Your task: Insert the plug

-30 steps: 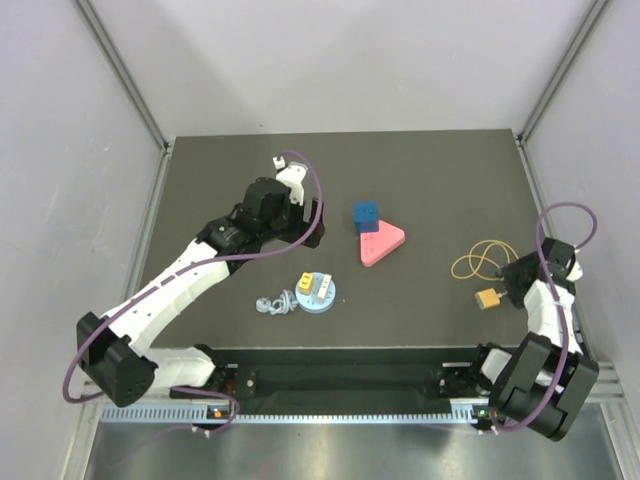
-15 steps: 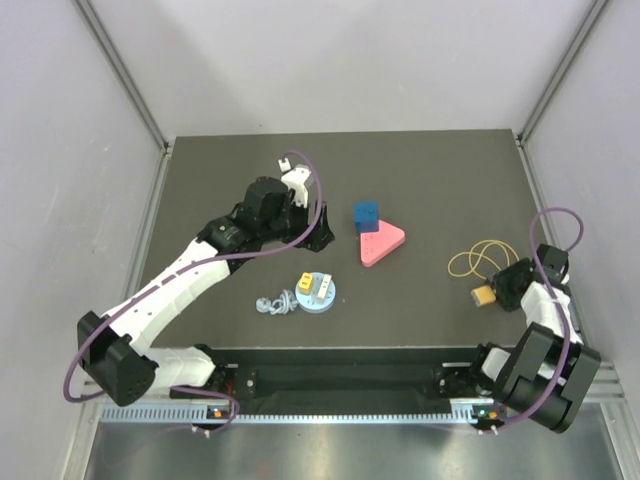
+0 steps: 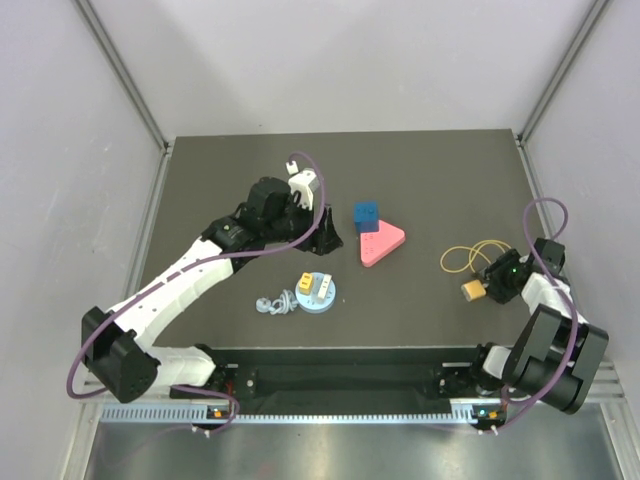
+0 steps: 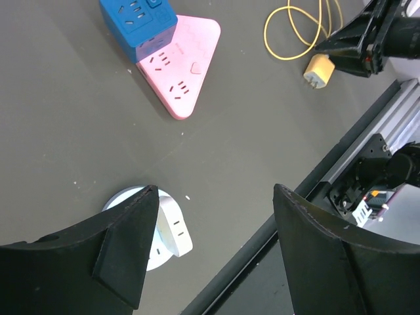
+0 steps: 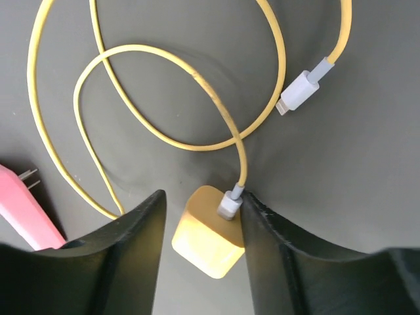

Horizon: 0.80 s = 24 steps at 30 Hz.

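The yellow plug with its looped yellow cable lies at the right of the table. My right gripper is closing on it; in the right wrist view the plug sits skewed between the fingers, low over the mat. The pink triangular socket block and the blue cube socket sit mid-table. My left gripper is open and empty, hovering left of the pink block. Its wrist view shows the gripper, the pink block and the plug.
A round light-blue socket base with a yellow and a white adapter stands near the front, with a grey coiled cable at its left. The cable's white connector end lies loose. The table's front rail is close.
My right gripper has moved left with the yellow plug, dragging the cable loop along. My left gripper has shifted a little to the right, toward the pink block.
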### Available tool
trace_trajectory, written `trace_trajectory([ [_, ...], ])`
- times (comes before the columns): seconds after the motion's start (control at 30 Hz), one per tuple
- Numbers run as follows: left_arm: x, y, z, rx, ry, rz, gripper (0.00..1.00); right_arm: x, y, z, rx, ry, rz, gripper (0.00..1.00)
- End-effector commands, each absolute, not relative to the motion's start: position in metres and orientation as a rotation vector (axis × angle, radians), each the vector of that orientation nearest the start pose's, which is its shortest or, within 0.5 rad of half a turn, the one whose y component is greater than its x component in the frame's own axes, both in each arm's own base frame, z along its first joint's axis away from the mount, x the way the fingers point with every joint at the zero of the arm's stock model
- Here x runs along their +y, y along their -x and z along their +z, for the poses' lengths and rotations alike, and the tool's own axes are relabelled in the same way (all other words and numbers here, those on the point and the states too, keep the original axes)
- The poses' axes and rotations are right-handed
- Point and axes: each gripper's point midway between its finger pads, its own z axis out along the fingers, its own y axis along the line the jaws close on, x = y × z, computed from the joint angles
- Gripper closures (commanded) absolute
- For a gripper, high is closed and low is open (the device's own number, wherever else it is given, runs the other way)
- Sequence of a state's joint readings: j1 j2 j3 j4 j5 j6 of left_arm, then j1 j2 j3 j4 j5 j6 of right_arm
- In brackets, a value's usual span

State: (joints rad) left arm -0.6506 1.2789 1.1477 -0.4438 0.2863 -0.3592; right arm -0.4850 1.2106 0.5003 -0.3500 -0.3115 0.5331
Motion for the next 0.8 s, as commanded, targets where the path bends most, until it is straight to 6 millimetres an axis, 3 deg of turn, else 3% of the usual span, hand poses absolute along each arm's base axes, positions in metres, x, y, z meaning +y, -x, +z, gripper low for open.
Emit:
trace_trajectory([
  [0.0,-0.284,-0.262,0.251,2.098,-0.484,-0.938,0.25,-0.03,-0.212,0.001,2.465,-1.211,0.407,0.52],
  [0.17,-0.289,-0.258,0.246,2.147,-0.522,-0.962,0.28,-0.028,-0.214,0.002,2.451,-1.205,0.431,0.54],
  [0.27,-0.287,-0.26,0.249,2.13,-0.496,-0.948,0.29,-0.023,-0.211,-0.001,2.481,-1.189,0.447,0.64],
  [0.37,-0.294,-0.258,0.26,2.082,-0.491,-1.017,0.3,-0.018,-0.216,0.006,2.481,-1.135,0.465,0.85],
  [0.57,-0.306,-0.252,0.256,2.102,-0.512,-1.113,0.32,-0.012,-0.228,0.03,2.442,-1.047,0.453,1.0],
  [0.77,-0.314,-0.25,0.243,2.115,-0.483,-1.184,0.32,0.008,-0.233,0.051,2.422,-0.947,0.51,1.0],
])
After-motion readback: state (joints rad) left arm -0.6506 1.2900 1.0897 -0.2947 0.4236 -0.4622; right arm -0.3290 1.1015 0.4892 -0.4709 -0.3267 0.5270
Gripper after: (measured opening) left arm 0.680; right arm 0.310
